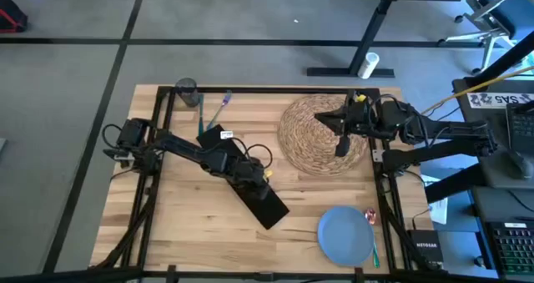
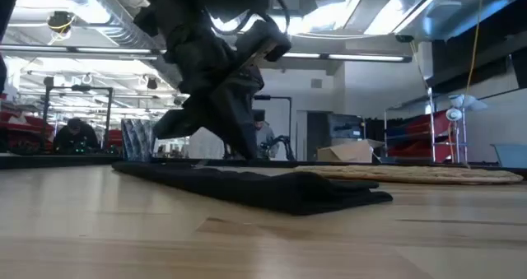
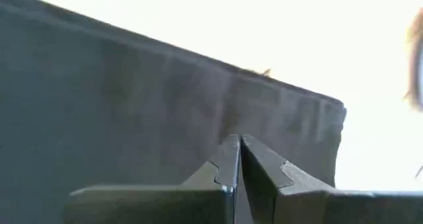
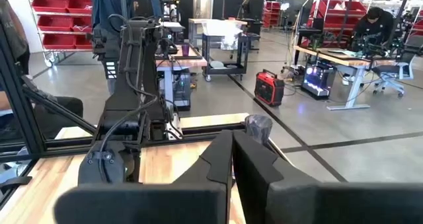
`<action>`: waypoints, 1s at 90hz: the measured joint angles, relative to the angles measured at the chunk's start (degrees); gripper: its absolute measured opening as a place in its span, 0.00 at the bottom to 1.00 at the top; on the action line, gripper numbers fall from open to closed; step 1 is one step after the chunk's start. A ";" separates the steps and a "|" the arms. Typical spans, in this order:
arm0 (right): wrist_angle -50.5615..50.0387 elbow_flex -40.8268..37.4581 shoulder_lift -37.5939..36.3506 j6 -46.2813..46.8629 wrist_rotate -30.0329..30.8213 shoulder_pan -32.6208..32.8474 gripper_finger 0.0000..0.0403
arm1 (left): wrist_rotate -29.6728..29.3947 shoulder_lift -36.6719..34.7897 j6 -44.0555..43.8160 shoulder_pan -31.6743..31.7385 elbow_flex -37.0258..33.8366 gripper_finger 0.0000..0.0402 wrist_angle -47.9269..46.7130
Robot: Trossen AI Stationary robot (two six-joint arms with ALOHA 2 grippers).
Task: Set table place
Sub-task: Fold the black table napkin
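A black napkin (image 1: 265, 201) lies flat and slantwise on the light wood table (image 1: 192, 224), near its middle. My left gripper (image 1: 249, 176) stands over the napkin's middle, pointing down and shut. A round woven placemat (image 1: 313, 137) lies at the far right. My right gripper (image 1: 341, 147) hangs above the placemat's right part, shut with nothing between its fingers (image 4: 218, 158), which point level toward the table's left. A blue plate (image 1: 345, 235) sits at the near right. A grey glass (image 1: 185, 89) stands at the far left corner. My left gripper is just above the napkin's top face near its middle, pointing down. The shut fingertips (image 3: 228, 151) hover just above the cloth. The napkin (image 2: 272, 188) stays flat on the table.
A teal fork (image 1: 203, 118) and another utensil (image 1: 222, 104) lie beside the glass. Red-handled (image 1: 370, 217) and green (image 1: 375, 251) cutlery lie at the plate's right rim. Black frame bars (image 1: 158, 149) run along the table's left and right sides. Bare wood lies at the near left.
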 joint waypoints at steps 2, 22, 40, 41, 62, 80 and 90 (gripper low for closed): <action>0.10 0.00 0.00 0.00 0.00 0.00 0.00 | 0.00 0.00 0.02 0.00 0.00 0.00 0.39; 0.47 0.00 0.00 -0.79 -2.23 -0.02 0.00 | 0.07 -0.02 0.46 0.63 0.00 0.00 4.14; 0.47 0.00 0.17 -1.61 -4.24 0.00 0.00 | -0.11 -0.04 8.54 1.66 0.00 0.00 20.02; 0.46 0.00 0.17 -1.61 -4.20 0.00 0.00 | -0.11 -0.04 9.25 1.66 0.00 0.00 21.38; 0.46 0.00 0.17 -1.47 -4.12 0.00 0.00 | -0.02 -0.06 22.11 1.29 0.00 0.00 43.73; 0.44 0.00 0.17 -1.55 -6.31 -0.02 0.00 | -0.02 -0.07 26.52 1.27 0.00 0.00 54.34; 0.37 0.02 0.17 -1.87 -11.01 -0.02 0.00 | -1.09 -0.11 27.22 1.27 0.00 0.00 58.38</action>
